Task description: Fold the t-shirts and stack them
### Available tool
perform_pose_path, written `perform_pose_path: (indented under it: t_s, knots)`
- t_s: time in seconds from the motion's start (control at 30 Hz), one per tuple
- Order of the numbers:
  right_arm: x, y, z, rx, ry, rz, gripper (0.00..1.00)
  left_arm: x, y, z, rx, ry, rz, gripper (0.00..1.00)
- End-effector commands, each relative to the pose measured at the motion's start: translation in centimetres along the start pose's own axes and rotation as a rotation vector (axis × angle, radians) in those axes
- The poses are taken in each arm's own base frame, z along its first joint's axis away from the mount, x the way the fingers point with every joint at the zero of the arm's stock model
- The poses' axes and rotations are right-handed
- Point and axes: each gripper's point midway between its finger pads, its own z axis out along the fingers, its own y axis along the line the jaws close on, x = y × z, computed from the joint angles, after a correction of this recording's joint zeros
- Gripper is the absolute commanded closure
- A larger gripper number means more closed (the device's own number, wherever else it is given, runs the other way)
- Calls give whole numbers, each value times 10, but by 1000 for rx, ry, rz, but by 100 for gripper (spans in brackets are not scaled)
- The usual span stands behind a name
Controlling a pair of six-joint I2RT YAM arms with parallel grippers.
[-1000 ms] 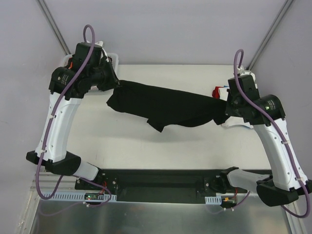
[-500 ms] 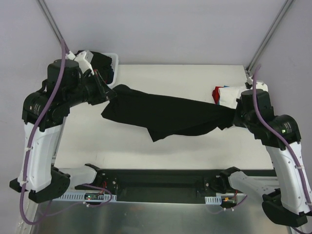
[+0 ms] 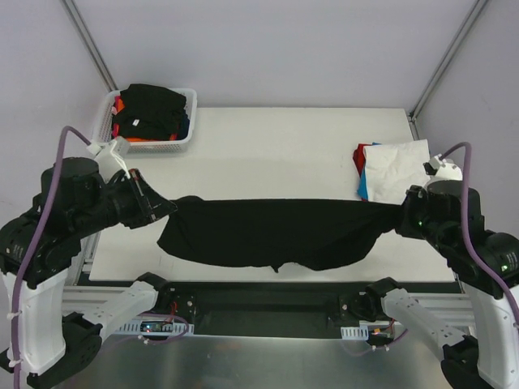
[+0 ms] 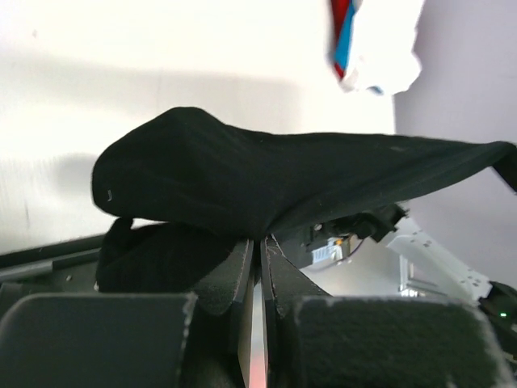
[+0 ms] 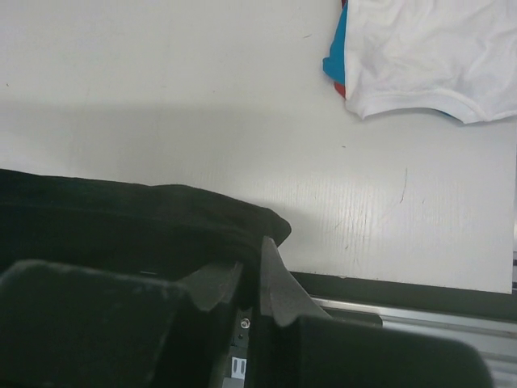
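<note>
A large black t-shirt (image 3: 276,231) hangs stretched out between my two grippers, over the near edge of the table. My left gripper (image 3: 166,209) is shut on its left end, and the cloth (image 4: 283,174) drapes over the pinched fingertips (image 4: 260,240). My right gripper (image 3: 395,217) is shut on the right end, where a fold of the black cloth (image 5: 121,218) sits between the jaws (image 5: 252,260). A folded white t-shirt (image 3: 393,166) lies on top of a red and a blue one at the table's right edge.
A white mesh basket (image 3: 185,138) at the back left corner holds a black shirt (image 3: 150,109) and an orange one. The table top (image 3: 268,154) is white. A black rail (image 3: 259,304) runs along the near edge between the arm bases.
Both arms have drawn back toward the near edge, carrying the black t-shirt from the table's middle. It now hangs wider and more level between them.
</note>
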Motion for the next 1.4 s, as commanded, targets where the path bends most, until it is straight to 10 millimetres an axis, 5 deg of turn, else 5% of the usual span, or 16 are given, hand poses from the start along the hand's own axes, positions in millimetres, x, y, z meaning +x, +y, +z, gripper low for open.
perform_pose_path:
  t_s: [0.0,0.53,0.8,1.07,1.37]
  knots:
    - [21,-31,-23,111,56,-7,99,8,7,-24,-57,14,-39,98]
    - [41,-43,-49,80,56,-11,99,35,-3,-48,62,62,-27,96]
    - [47,-38,-30,98,112,-29,99,34,4,-35,14,90,-23,96]
    - [40,-16,11,86,159,-32,99,23,22,13,-96,132,2,97]
    - [51,21,95,77,350,-77,99,11,58,111,-238,150,-1,99]
